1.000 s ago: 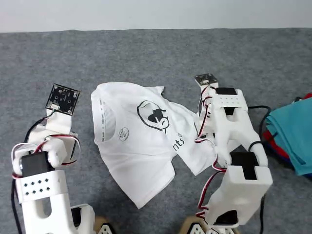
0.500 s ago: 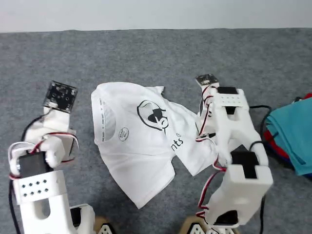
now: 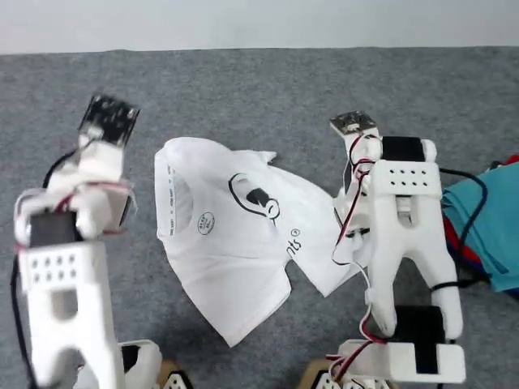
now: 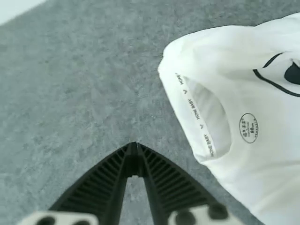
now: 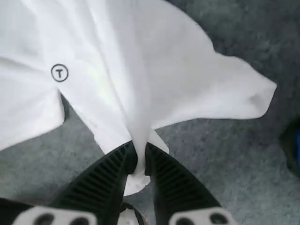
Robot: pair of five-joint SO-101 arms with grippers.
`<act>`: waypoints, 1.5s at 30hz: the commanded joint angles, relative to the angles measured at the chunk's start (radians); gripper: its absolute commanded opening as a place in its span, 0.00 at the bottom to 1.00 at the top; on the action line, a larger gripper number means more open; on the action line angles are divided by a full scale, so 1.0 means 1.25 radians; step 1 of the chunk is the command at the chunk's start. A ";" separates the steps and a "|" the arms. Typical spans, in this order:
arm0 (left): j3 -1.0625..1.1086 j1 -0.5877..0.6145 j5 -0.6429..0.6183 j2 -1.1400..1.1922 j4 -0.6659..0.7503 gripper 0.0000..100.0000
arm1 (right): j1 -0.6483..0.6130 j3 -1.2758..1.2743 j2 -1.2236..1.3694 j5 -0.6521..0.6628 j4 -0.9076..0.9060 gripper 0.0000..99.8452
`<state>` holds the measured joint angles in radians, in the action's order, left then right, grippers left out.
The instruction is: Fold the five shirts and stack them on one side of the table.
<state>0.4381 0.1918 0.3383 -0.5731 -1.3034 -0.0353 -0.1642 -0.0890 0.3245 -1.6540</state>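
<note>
Two grippers are in play: the right gripper [image 5: 139, 152] pinches a bunched fold of the crumpled white cotton shirt with black print [image 3: 227, 243], and the left gripper [image 4: 136, 149], pressed together, hovers above the grey felt bench [image 3: 284, 89] just beside the collar. The shirt lies at frame centre in the high view. A teal and red pile of cloth [image 3: 496, 223] sits at the right edge.
</note>
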 commanded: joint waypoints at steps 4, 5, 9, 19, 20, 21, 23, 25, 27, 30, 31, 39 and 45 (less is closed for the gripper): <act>-0.219 -0.045 -0.005 0.293 -0.001 0.04 | 0.008 -0.053 -0.044 0.017 -0.030 0.01; -0.257 -0.049 -0.005 0.345 -0.001 0.05 | 0.008 -0.069 -0.044 0.031 -0.031 0.01; -0.417 -0.068 -0.004 0.556 -0.007 0.08 | 0.014 -0.103 -0.044 0.064 -0.058 0.01; -0.941 -0.160 -0.002 0.968 -0.194 0.19 | 0.056 -0.109 -0.044 0.065 -0.083 0.01; -1.001 -0.164 -0.004 1.002 -0.214 0.20 | 0.056 -0.109 -0.044 0.065 -0.088 0.01; -1.064 -0.171 -0.004 1.032 -0.233 0.20 | 0.056 -0.109 -0.044 0.064 -0.088 0.01; -1.185 -0.179 -0.004 1.089 -0.268 0.20 | 0.057 -0.109 -0.044 0.064 -0.091 0.01; -1.293 -0.184 -0.004 1.142 -0.295 0.20 | 0.057 -0.110 -0.044 0.063 -0.093 0.01; -1.380 -0.184 -0.004 1.194 -0.307 0.20 | 0.057 -0.110 -0.044 0.063 -0.093 0.01; -1.469 -0.180 -0.006 1.267 -0.306 0.20 | 0.057 -0.110 -0.044 0.061 -0.093 0.01; -1.488 -0.180 -0.010 1.288 -0.303 0.20 | 0.057 -0.110 -0.044 0.061 -0.093 0.01; -1.546 -0.198 -0.054 1.405 -0.301 0.23 | 0.056 -0.110 -0.044 0.063 -0.102 0.01; -1.545 -0.196 -0.050 1.446 -0.356 0.21 | 0.057 -0.110 -0.044 0.063 -0.104 0.01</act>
<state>-1.4523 -0.0491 0.2816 1.2390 -1.7116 0.0292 -0.3053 -0.0936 0.3966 -1.7476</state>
